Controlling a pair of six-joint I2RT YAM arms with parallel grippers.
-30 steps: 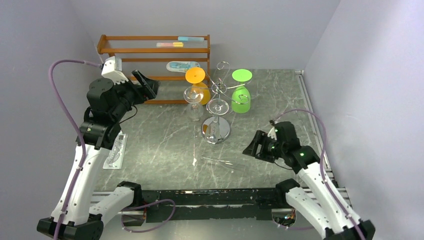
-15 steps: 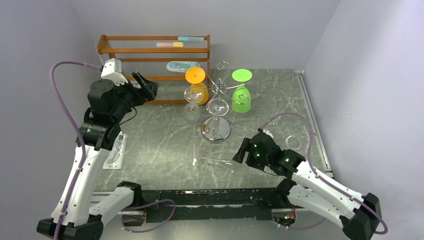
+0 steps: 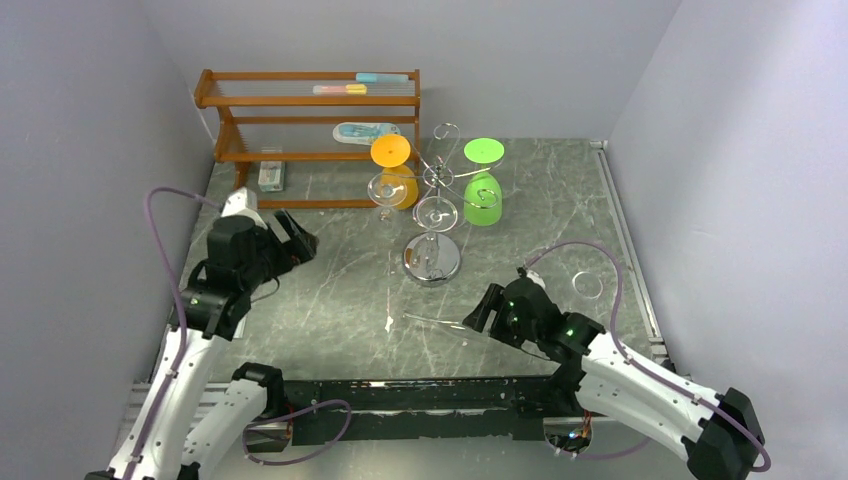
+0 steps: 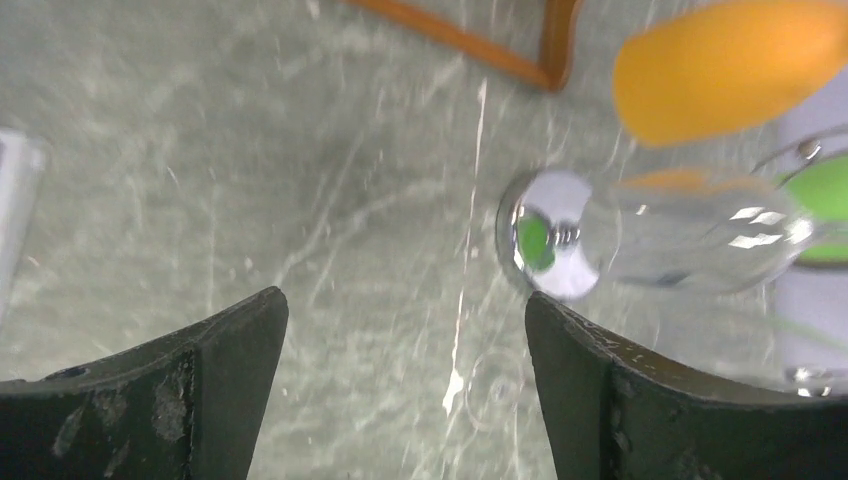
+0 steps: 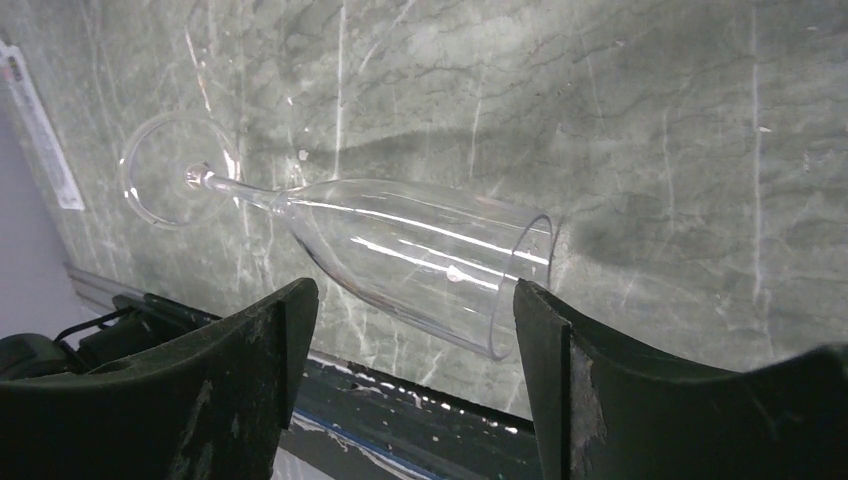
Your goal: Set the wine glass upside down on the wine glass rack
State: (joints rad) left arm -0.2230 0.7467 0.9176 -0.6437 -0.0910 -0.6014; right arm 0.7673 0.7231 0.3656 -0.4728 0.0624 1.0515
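A clear wine glass (image 3: 438, 322) lies on its side on the marble table near the front. In the right wrist view its bowl (image 5: 420, 258) points right and its foot points left. My right gripper (image 3: 476, 311) is open, its jaws low on either side of the bowl's rim (image 5: 410, 300), not touching it. The chrome wine glass rack (image 3: 432, 222) stands mid-table with an orange glass (image 3: 393, 170), a green glass (image 3: 483, 195) and two clear glasses (image 3: 384, 192) hanging upside down. My left gripper (image 3: 297, 242) is open and empty (image 4: 405, 305), left of the rack.
An orange-brown wooden shelf rack (image 3: 310, 100) stands at the back left, with a small box (image 3: 270, 176) inside it. A clear ring (image 3: 587, 285) lies on the table at the right. The rack's mirror base (image 4: 545, 245) shows in the left wrist view.
My left arm has pulled back from the shelf and dropped toward the near left. My right gripper has moved left and down to the lying glass's rim.
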